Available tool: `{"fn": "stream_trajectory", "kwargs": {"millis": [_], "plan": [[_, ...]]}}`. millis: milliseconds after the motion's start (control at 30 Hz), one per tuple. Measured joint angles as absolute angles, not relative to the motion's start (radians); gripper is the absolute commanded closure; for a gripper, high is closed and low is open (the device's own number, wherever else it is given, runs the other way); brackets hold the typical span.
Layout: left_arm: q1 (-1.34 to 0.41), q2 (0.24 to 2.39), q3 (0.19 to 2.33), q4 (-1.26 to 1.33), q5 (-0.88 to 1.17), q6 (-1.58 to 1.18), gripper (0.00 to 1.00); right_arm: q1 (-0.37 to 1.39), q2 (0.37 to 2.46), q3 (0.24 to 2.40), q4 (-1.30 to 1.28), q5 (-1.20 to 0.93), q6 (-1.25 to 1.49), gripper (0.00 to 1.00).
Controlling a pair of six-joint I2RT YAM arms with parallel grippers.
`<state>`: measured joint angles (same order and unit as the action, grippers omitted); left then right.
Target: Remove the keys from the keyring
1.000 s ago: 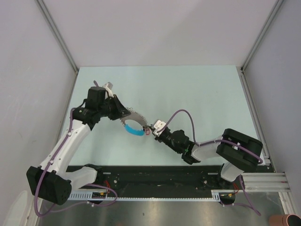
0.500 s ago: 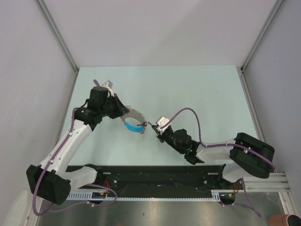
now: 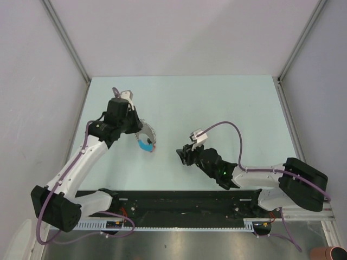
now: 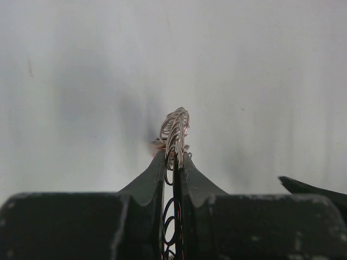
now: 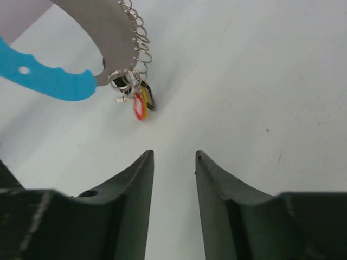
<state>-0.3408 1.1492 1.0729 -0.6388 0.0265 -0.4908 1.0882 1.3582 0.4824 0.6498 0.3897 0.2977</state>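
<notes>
My left gripper (image 3: 140, 131) is shut on the keyring (image 3: 147, 138) and holds it over the left half of the table. In the left wrist view the ring's silvery wire loops (image 4: 174, 125) stick out between the closed fingers of the left gripper (image 4: 174, 157). In the right wrist view the keyring (image 5: 105, 35) shows its silvery band and light-blue band (image 5: 51, 82). The keys hang from it: one red-headed (image 5: 139, 106), one dark (image 5: 149, 98). My right gripper (image 5: 173, 157) is open and empty, a short way in front of the keys. It shows in the top view (image 3: 182, 154) to the right of the ring.
The pale table (image 3: 227, 103) is bounded by grey walls at the back and sides, with metal posts at the back corners. A black rail (image 3: 179, 203) runs along the near edge. A purple cable (image 3: 230, 130) loops over my right arm.
My left gripper has drawn the keyring left and back. My right gripper, which was at the ring's key end, now sits apart from it to the right, and the right arm has swung further right.
</notes>
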Motion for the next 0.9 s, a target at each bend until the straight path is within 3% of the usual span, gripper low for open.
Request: {"fn": "stream_trajectory", "kwargs": {"millis": [567,767,900], "plan": [[-0.685,1.019,1.024,-0.472,-0.609,0.031,1.0,1.078,1.307,0.483,0.69,0.344,0.245,0.41],[-0.682,1.165,1.215,-0.619,-0.554,-0.056,1.0,1.095,1.307,0.483,0.735,0.305,0.163,0.36],[-0.682,1.201,1.263,-0.679,-0.43,-0.178,1.0,1.144,1.32,0.483,0.846,0.286,0.027,0.27]]}}
